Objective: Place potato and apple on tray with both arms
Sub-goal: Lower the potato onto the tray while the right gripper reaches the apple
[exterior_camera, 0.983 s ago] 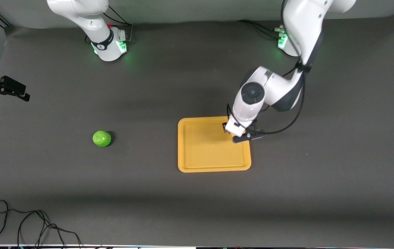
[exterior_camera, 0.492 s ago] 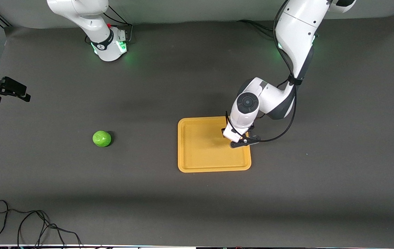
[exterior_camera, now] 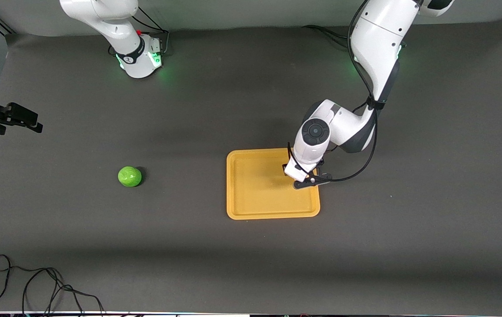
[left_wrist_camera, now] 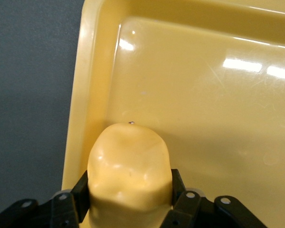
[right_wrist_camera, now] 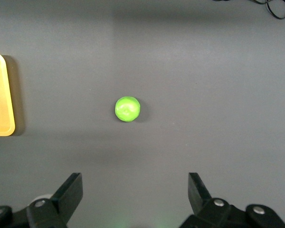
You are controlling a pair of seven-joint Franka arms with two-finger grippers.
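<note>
- Since a second ago, the left gripper (exterior_camera: 302,177) has been lowering over the flat orange-yellow plastic tray (exterior_camera: 251,212), near the corner toward the left arm's end.
- It is clenching the lumpy yellow-tan potato (left_wrist_camera: 129,172), probably for release inside the rim; only the left wrist view shows this.
- The glossy round green apple (exterior_camera: 130,176) is lying on the mat toward the right arm's end.
- The right gripper (right_wrist_camera: 134,197) is hanging spread wide high over the table, with the apple in its view.

Glossy plastic tray (left_wrist_camera: 190,95); shiny apple (right_wrist_camera: 127,109); matt tabletop (exterior_camera: 409,220)
</note>
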